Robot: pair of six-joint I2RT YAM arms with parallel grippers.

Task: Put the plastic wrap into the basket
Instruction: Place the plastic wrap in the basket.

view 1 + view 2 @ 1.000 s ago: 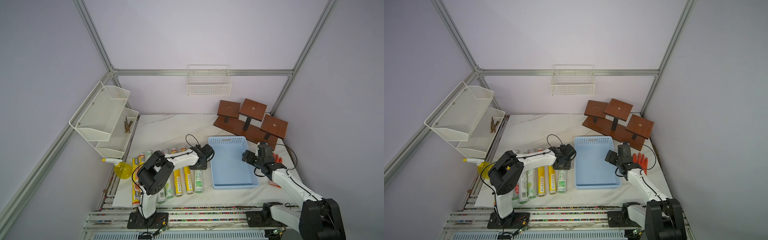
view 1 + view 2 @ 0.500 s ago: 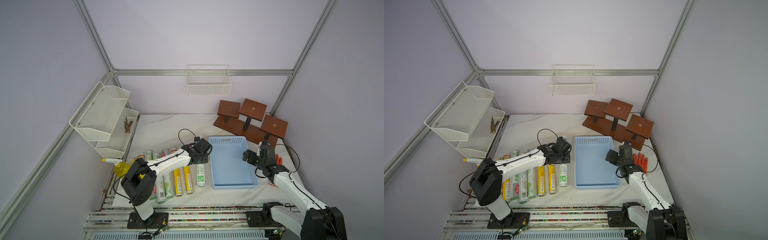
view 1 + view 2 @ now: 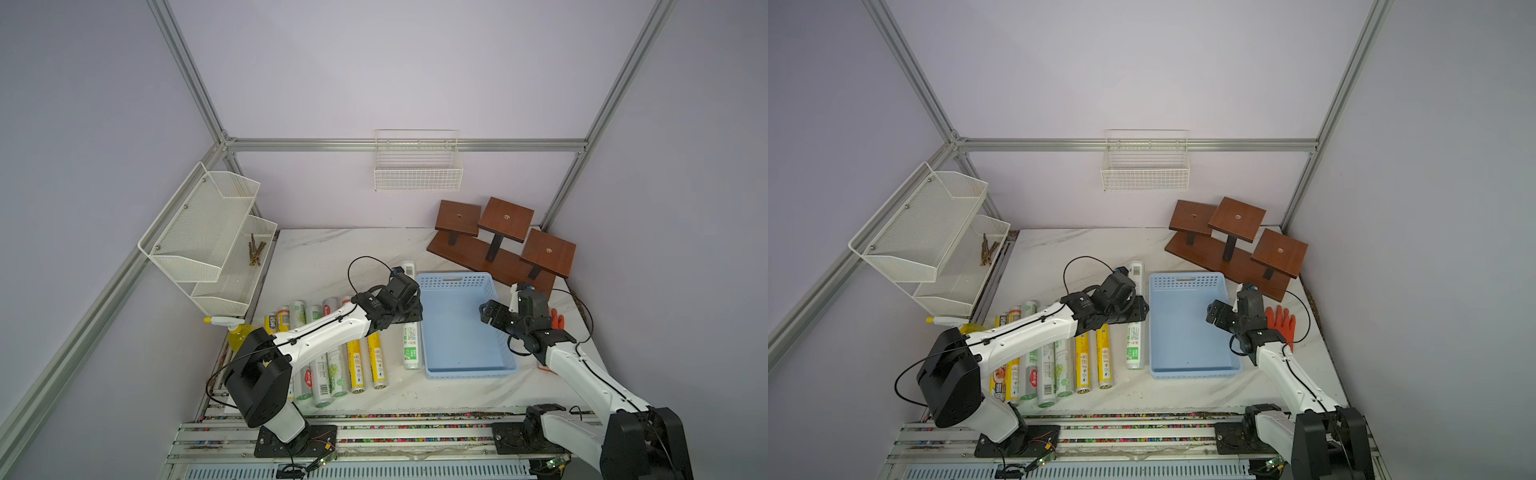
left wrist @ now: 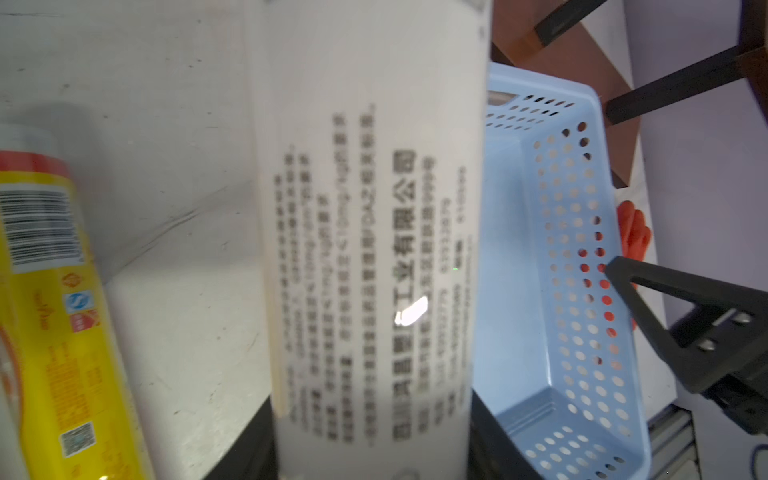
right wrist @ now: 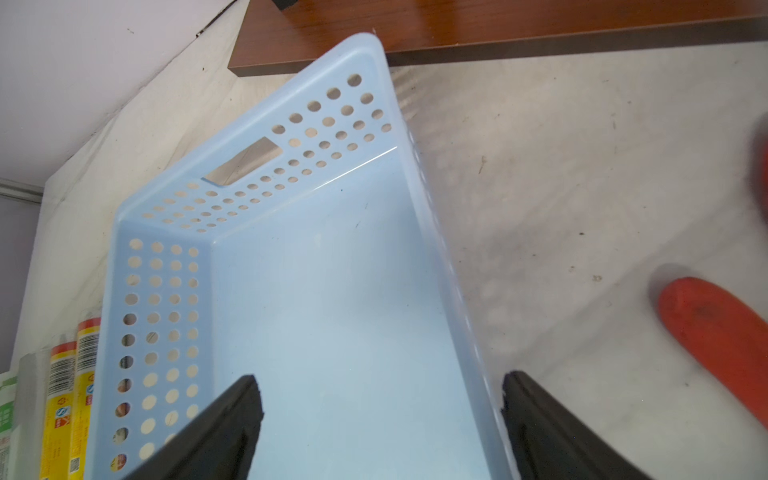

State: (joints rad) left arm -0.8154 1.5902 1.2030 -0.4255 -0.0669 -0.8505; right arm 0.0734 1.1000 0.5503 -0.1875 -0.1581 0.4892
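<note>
My left gripper (image 3: 401, 309) (image 4: 371, 403) is shut on a white plastic wrap roll with green print (image 3: 410, 345) (image 3: 1133, 345) (image 4: 374, 208). The roll is held in the air lengthwise right beside the left wall of the light-blue basket (image 3: 457, 332) (image 3: 1187, 332) (image 4: 561, 249). Nothing lies in the basket. Several more yellow and white rolls (image 3: 357, 365) (image 3: 1084, 361) lie in a row on the table, partly under the left arm. My right gripper (image 3: 492, 316) (image 3: 1219, 318) (image 5: 380, 380) is open astride the basket's right wall (image 5: 436, 249), one finger over the inside, one outside.
A brown wooden tiered stand (image 3: 498, 249) sits behind the basket. An orange glove (image 3: 1281, 324) (image 5: 715, 328) lies just right of the right gripper. A yellow spray bottle (image 3: 237, 332) and a white mesh shelf (image 3: 208, 241) are at the left; a wire basket (image 3: 417, 166) hangs on the back wall.
My left gripper has carried the white roll out of the row, right and toward the back, up into the air near the basket's left side. The right arm has shifted only slightly at the basket's right wall.
</note>
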